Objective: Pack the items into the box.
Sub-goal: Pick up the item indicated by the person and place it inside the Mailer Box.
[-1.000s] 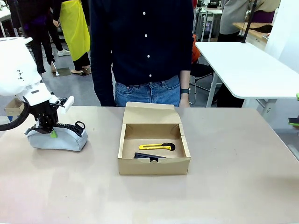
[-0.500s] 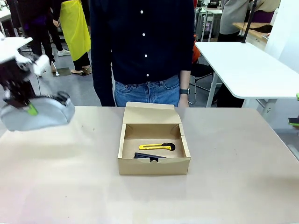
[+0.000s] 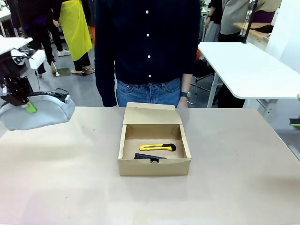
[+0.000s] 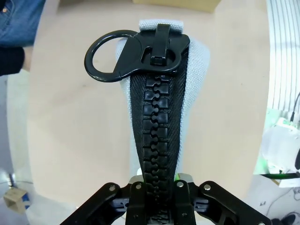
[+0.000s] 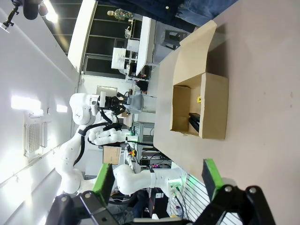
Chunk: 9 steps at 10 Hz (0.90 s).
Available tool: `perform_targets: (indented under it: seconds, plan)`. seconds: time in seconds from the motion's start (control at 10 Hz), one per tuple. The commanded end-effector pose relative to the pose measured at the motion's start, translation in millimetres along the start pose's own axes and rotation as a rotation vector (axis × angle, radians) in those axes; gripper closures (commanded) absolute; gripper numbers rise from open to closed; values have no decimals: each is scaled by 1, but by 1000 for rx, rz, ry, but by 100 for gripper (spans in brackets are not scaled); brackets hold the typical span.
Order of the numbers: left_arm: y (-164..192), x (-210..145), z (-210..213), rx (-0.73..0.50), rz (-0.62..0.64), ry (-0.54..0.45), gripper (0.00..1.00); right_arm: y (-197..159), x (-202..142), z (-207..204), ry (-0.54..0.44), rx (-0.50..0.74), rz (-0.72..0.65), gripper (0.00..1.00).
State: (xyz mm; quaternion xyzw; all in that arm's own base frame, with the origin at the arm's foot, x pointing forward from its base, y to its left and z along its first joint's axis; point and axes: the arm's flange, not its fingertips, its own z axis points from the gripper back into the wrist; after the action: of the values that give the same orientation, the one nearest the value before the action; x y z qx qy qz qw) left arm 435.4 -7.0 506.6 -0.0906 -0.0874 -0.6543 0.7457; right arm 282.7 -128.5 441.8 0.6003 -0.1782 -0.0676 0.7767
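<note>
The shallow brown cardboard box (image 3: 154, 167) sat open near the middle of the beige table (image 3: 234, 192), its hinged lid flap standing up at the far side, toward the person in a dark buttoned shirt (image 3: 147, 47). Inside it lay the yellow-and-black utility knife (image 3: 157, 147), and just in front of that, against the near wall, the small black stapler (image 3: 149, 157); the two were close together but apart.

The light grey fabric pouch with a black zipper (image 3: 40, 113) was outside the box, well to its left at the table's far left edge, and appeared raised off the tabletop. The left gripper (image 3: 19, 99) was clamped onto its top. In the left wrist view the fingers pinched tight on the chunky zipper strip (image 4: 157, 136), with the black ring pull (image 4: 105, 56) at the pouch's far end.

The right gripper (image 5: 157, 180) had its green-padded fingers (image 5: 104, 180) spread wide apart, holding and touching nothing, with the box (image 5: 213, 105) farther off on the table.
</note>
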Motion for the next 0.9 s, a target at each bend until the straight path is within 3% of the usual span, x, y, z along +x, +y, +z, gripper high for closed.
perform_targets:
  seconds: [0.0,0.1,0.2,0.3,0.4,0.6,0.8]
  plan:
    - [0,-2,3,13,-7,15,100,4,-1,3,11,-4,-12,0]
    - [0,0,0,0,0,0,92,4,-1,3,11,-4,-12,0]
    - [-9,17,-2,-62,129,64,92,4,-1,3,11,-4,-12,0]
    - [-16,56,-1,-112,148,32,92,4,-1,3,11,-4,-12,0]
    - [-24,110,-4,-128,160,91,92,4,-1,3,11,-4,-12,0]
    - [-21,217,-30,-138,-13,157,92,4,-1,3,11,-4,-12,0]
    - [-6,309,-60,-87,-66,226,92,4,-1,3,11,-4,-12,0]
